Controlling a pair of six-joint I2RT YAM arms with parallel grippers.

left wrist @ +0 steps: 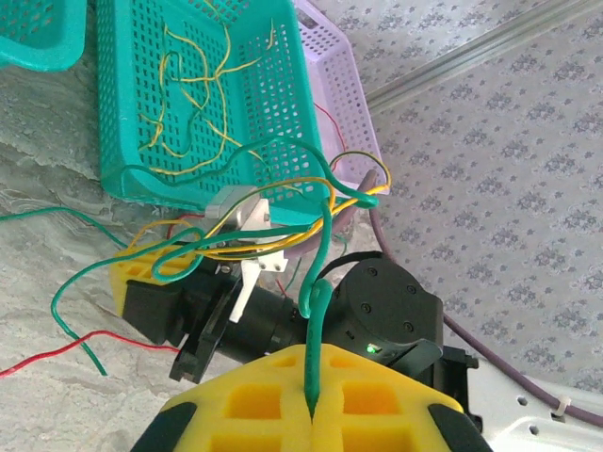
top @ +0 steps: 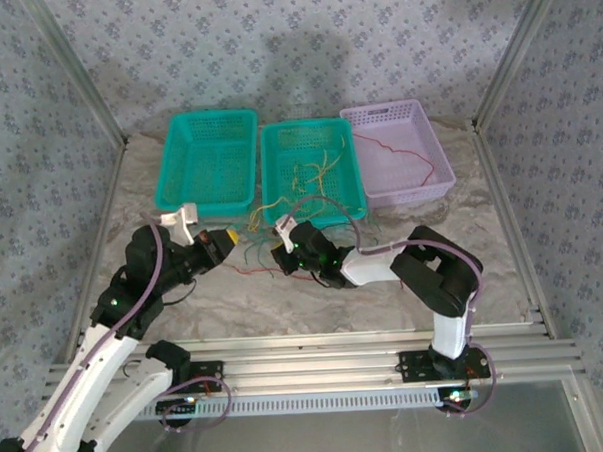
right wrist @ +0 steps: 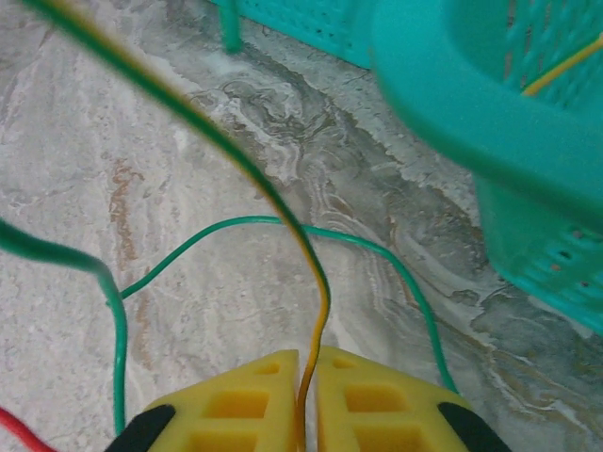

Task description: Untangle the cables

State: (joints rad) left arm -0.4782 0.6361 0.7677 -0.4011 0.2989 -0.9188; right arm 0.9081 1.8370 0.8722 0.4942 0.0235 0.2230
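Note:
My left gripper (left wrist: 313, 407) is shut on a green cable (left wrist: 323, 235) that rises from its yellow pads and loops over a bundle of yellow-orange cables (left wrist: 236, 247). In the top view the left gripper (top: 228, 237) faces my right gripper (top: 278, 257) across a small tangle of cables (top: 256, 244) on the table in front of the middle basket. The right gripper (right wrist: 306, 363) is closing on a yellow-orange cable (right wrist: 283, 212) with a dark green stripe. A second green cable (right wrist: 283, 224) arcs on the table beyond it. A red cable (left wrist: 57, 350) lies on the marble.
Three baskets stand at the back: an empty teal basket (top: 211, 160), a teal basket (top: 351, 174) holding several yellow-green cables, and a purple basket (top: 433, 140) with a red cable (top: 398, 152). Aluminium frame rails (top: 506, 217) edge the table.

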